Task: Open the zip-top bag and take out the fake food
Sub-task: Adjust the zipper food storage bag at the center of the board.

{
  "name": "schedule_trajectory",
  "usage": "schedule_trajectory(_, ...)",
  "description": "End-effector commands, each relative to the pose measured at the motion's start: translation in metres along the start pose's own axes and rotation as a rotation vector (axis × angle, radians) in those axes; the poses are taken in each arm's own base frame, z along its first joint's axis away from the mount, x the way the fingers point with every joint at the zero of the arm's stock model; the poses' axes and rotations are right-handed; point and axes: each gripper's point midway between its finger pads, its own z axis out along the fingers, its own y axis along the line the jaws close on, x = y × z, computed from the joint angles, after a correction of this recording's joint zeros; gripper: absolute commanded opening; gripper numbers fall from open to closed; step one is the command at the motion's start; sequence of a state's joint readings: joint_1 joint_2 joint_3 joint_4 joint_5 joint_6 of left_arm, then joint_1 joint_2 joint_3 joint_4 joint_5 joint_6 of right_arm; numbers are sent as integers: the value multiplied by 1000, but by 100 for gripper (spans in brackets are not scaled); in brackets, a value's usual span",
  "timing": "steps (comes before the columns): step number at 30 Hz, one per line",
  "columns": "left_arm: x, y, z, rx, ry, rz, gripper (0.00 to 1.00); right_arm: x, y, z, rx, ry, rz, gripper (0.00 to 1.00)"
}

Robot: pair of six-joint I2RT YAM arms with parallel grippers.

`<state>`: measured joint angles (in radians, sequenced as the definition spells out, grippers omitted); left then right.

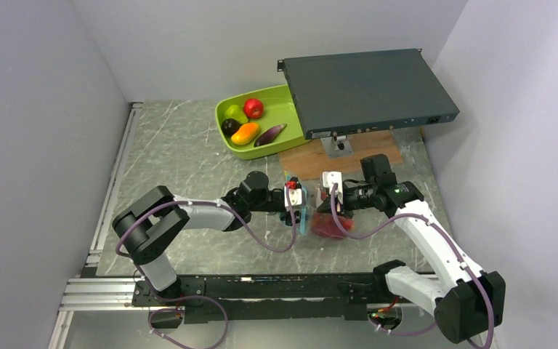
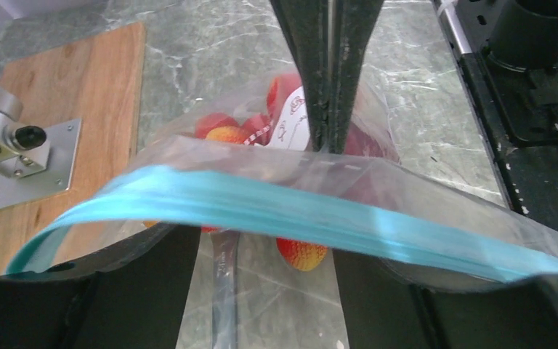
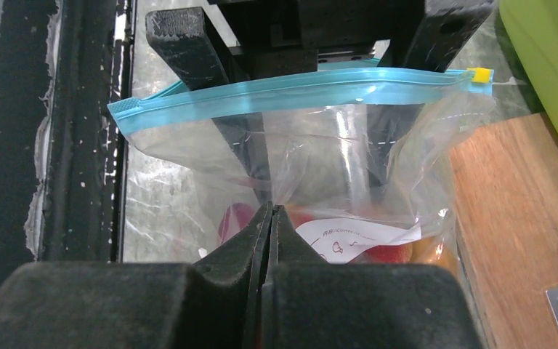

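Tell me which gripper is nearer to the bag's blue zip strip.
Left. The left gripper stands open right at the blue zip strip. The right gripper is shut on the zip-top bag lower down its clear wall, away from the strip.

Grn tray point(image 1: 276, 109), dk box point(image 1: 367, 91) (rack unit), board point(image 1: 301, 163)

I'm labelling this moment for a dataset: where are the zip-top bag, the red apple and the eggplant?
zip-top bag point(image 3: 290, 89), right wrist view, on its blue zip strip.
red apple point(image 1: 253, 108), top view, middle of its skin.
eggplant point(image 1: 269, 134), top view, middle of its purple body.
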<state>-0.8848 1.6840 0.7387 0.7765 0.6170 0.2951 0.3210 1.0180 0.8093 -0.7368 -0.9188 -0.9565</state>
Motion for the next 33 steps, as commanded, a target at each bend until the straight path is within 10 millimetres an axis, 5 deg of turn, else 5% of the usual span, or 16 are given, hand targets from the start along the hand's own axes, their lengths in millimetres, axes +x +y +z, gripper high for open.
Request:
schedule_trajectory(1, -15, -10, 9, 99, -36, 0, 67, -36, -9, -3, 0, -112, -29, 0)
schedule_trajectory(11, -22, -22, 8, 185, -36, 5, 65, -35, -25, -2, 54, -101, 12, 0)
schedule_trajectory(23, -35, 2, 18, 104, -70, 34, 68, -55, -31, 2, -5, -165, 20, 0)
schedule_trajectory(33, -38, 12, 15, 73, -97, 18, 61, -71, -40, 12, -67, -186, 36, 0)
